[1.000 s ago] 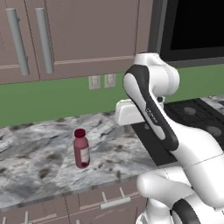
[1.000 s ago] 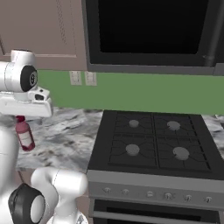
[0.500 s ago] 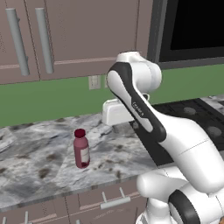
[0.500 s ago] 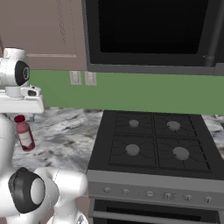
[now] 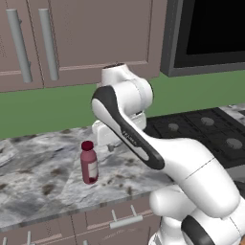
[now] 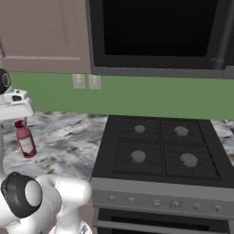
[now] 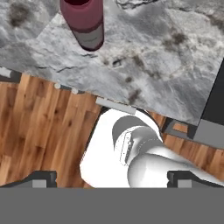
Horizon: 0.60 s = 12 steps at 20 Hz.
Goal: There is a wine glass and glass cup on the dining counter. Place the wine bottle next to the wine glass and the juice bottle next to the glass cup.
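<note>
Jaws spread wide and empty, not yet above the juice bottle (image 5: 89,163) on the wall counter (image 5: 43,182); likely to tip it if lowered off-centre.

Your arm rises from the base, bends at a high elbow and folds back down, so the white wrist block hangs low in front of it. Your hand (image 7: 112,177) points straight down with its jaws spread as wide as they go and nothing between them. Its dark fingertips (image 7: 41,178) sit far apart at the bottom of the hand view.
</note>
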{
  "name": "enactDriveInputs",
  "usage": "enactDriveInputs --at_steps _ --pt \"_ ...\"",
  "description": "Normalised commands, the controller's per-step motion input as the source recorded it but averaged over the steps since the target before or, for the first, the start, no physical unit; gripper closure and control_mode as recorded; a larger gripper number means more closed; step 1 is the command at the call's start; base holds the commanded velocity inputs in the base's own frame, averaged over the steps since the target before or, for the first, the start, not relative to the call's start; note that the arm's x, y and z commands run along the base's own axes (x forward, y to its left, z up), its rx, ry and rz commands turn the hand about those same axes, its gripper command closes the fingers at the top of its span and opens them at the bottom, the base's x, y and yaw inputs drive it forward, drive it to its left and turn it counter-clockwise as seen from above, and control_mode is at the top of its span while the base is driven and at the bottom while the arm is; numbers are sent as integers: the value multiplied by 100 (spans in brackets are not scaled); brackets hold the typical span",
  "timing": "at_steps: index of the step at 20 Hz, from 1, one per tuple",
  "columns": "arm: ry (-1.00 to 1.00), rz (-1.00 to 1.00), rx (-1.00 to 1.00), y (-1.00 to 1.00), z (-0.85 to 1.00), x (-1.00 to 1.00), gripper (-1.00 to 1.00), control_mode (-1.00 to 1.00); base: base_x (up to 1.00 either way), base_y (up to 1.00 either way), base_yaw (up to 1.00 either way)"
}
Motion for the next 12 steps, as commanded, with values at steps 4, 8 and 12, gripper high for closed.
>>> enactDriveInputs --at_steps 4,8,12 --pt "-1 -1 3 15 -3 46 -100 -100 0 0 0" --pt "4 0 12 12 0 50 -100 -100 0 0 0" --pt "0 -2 10 16 -4 45 -100 -100 0 0 0"
